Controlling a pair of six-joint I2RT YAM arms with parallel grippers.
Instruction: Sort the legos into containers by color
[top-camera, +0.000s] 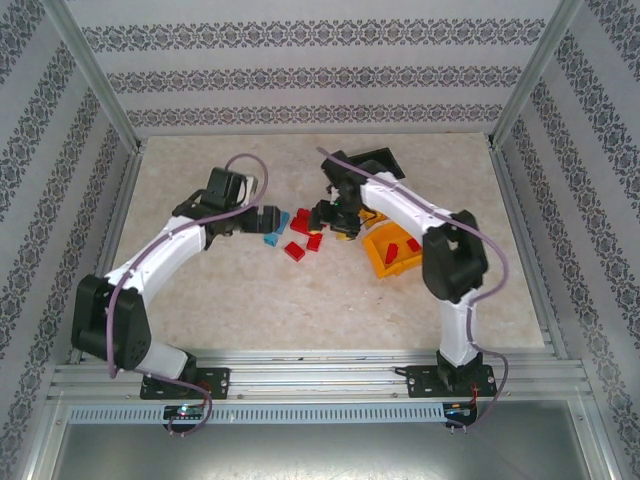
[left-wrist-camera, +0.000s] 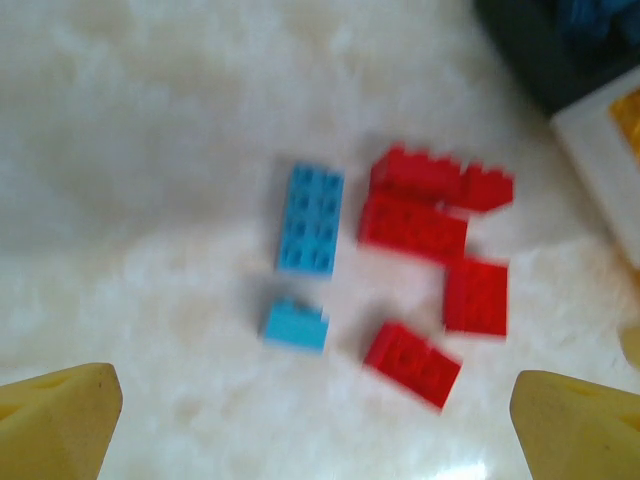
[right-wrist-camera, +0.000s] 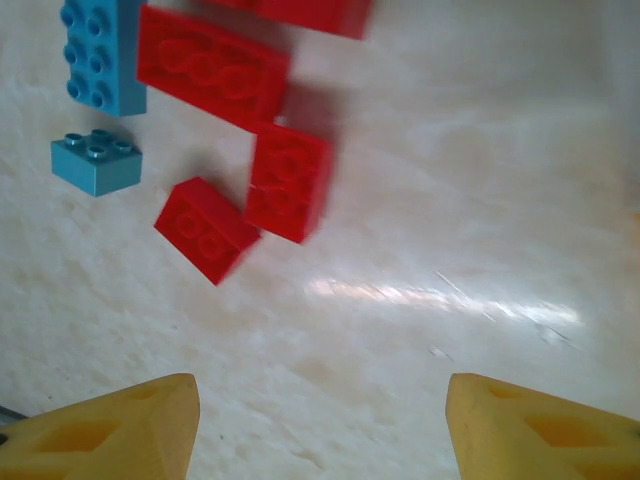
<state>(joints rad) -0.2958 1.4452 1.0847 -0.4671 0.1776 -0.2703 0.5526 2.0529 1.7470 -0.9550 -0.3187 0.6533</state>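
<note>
Loose legos lie on the table between my two grippers. In the left wrist view a light blue brick (left-wrist-camera: 310, 220) and a smaller blue one (left-wrist-camera: 295, 325) sit left of several red bricks (left-wrist-camera: 412, 225). My left gripper (left-wrist-camera: 315, 430) hovers open just short of them, with nothing between its fingers. The right wrist view has the same blue bricks (right-wrist-camera: 95, 163) and red bricks (right-wrist-camera: 288, 182) at upper left. My right gripper (right-wrist-camera: 320, 430) is open over bare table. From above, the left gripper (top-camera: 272, 222) and right gripper (top-camera: 335, 222) flank the pile (top-camera: 300, 235). The black container (top-camera: 372, 160) and the orange container (top-camera: 392, 252) stand at right.
The white bin's corner (left-wrist-camera: 600, 150) shows in the left wrist view beside the black bin (left-wrist-camera: 530, 50), which holds blue pieces. The right arm (top-camera: 400, 205) reaches across the bins. Patterned walls and a metal frame enclose the table (top-camera: 200, 300), with free room at front and left.
</note>
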